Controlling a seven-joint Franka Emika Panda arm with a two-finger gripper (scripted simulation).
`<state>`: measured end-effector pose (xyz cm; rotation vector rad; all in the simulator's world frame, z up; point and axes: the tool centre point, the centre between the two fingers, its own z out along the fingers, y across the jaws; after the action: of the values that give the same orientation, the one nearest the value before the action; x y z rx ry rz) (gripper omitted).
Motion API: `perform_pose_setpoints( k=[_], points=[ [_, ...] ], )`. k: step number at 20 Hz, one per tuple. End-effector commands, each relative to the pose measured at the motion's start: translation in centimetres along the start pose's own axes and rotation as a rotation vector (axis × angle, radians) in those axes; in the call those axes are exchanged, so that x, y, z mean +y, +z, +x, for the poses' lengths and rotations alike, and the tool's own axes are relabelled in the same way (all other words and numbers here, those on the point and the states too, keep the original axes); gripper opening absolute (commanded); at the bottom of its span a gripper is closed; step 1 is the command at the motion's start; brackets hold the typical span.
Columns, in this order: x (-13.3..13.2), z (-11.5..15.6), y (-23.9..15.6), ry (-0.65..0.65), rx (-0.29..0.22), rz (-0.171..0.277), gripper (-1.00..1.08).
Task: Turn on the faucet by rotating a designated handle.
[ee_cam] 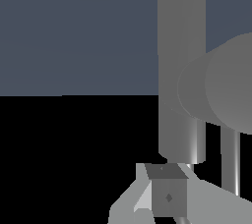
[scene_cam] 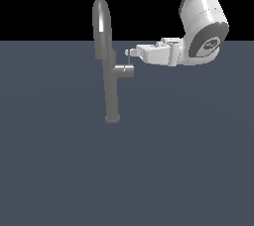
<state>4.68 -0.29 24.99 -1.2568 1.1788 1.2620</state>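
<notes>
Got pincer right at handle, thin grey rod sticking up off side stub. Fingers look nearly closed; can't tell if they're actually gripping. My guess: reach done, rotation left. Faucet, tall grey gooseneck, stands on bench, toward exterior view's left of arm.
</notes>
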Motion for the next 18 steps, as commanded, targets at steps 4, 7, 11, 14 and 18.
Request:
perform_pose_setpoints(
  k=[4, 7, 11, 14, 18],
  points=[
    [1.4, -0.6, 0.0, -0.001, 0.0, 0.0, -1.0],
    [2.3, -1.0, -0.1, -0.001, 0.0, 0.0, -1.0],
    [2.5, -0.8, 0.0, 0.0, 0.002, 0.003, -1.0],
    [3.4, -0.8, 0.0, 0.0, 0.001, 0.002, -1.0],
    [4.7, -0.8, 0.0, 0.0, 0.001, 0.001, -1.0]
  ],
)
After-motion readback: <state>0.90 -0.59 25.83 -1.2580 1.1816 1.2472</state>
